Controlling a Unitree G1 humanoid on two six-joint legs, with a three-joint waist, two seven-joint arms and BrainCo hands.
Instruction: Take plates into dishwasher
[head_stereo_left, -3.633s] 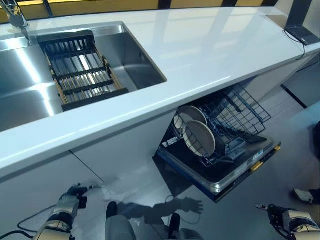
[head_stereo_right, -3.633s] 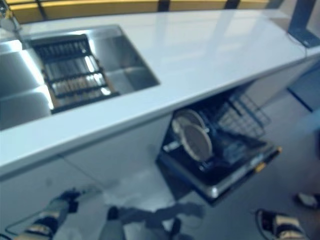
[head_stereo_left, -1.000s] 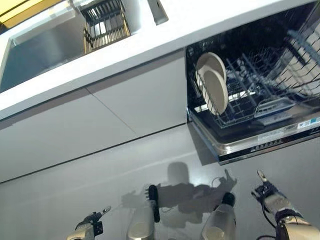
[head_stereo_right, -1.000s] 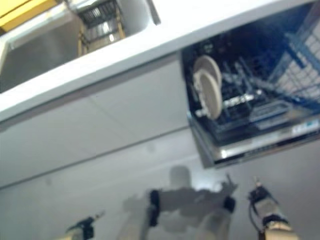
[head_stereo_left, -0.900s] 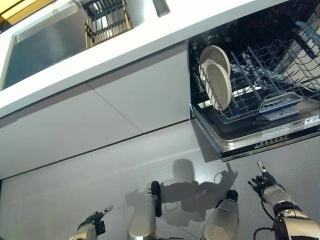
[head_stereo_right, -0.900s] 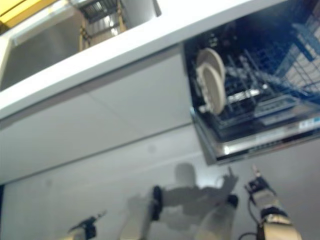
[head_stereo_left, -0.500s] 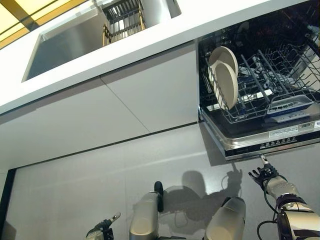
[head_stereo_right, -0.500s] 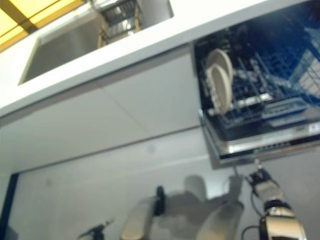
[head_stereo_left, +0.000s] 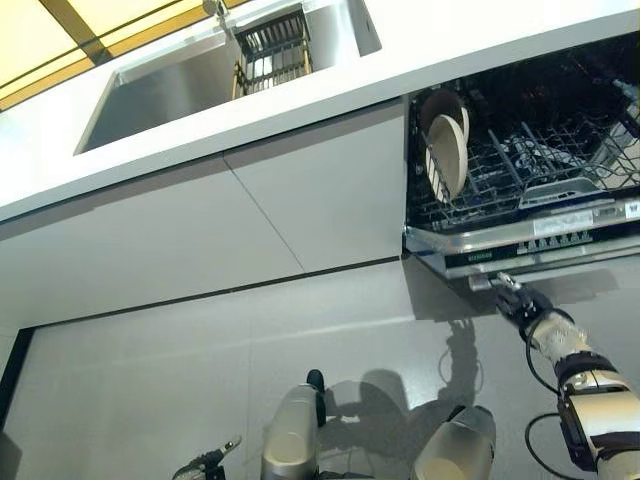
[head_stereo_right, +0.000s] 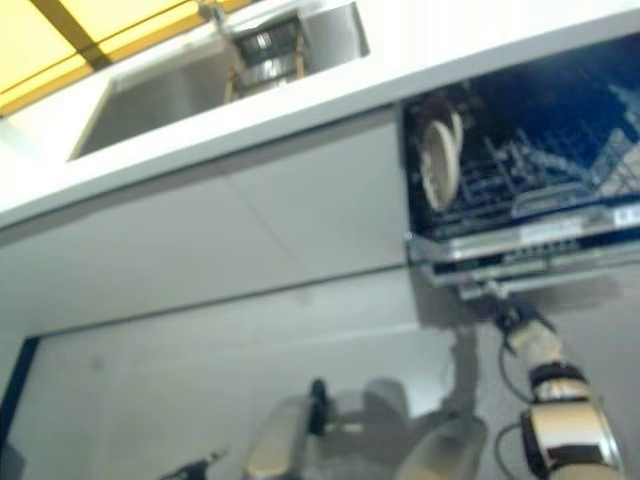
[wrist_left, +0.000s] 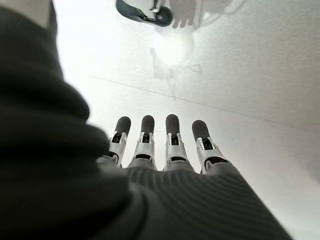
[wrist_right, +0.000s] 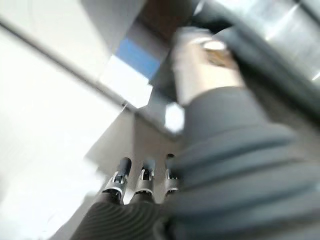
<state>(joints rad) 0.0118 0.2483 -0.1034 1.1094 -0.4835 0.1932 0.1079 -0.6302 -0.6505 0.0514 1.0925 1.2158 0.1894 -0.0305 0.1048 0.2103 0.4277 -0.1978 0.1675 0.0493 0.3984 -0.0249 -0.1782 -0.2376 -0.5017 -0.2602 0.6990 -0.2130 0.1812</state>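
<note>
Two beige plates (head_stereo_left: 446, 155) stand upright in the lower rack (head_stereo_left: 520, 165) of the open dishwasher under the counter at the right. The dishwasher door (head_stereo_left: 540, 245) hangs partly open, its control strip facing me. My right hand (head_stereo_left: 518, 300) is open, its straight fingers reaching up to the underside of the door's front edge; it also shows in the right wrist view (wrist_right: 142, 185). My left hand (head_stereo_left: 208, 463) hangs low at the bottom of the view, open and empty, fingers straight over the floor in the left wrist view (wrist_left: 165, 150).
A steel sink (head_stereo_left: 160, 85) is set in the white counter (head_stereo_left: 480, 40) at the upper left, with a dark drying rack (head_stereo_left: 272, 45) across it. White cabinet fronts (head_stereo_left: 200, 240) run left of the dishwasher. Grey floor lies below.
The camera has shifted. My right hand has moved to the door's front edge. The door now stands higher and steeper, closer to the rack.
</note>
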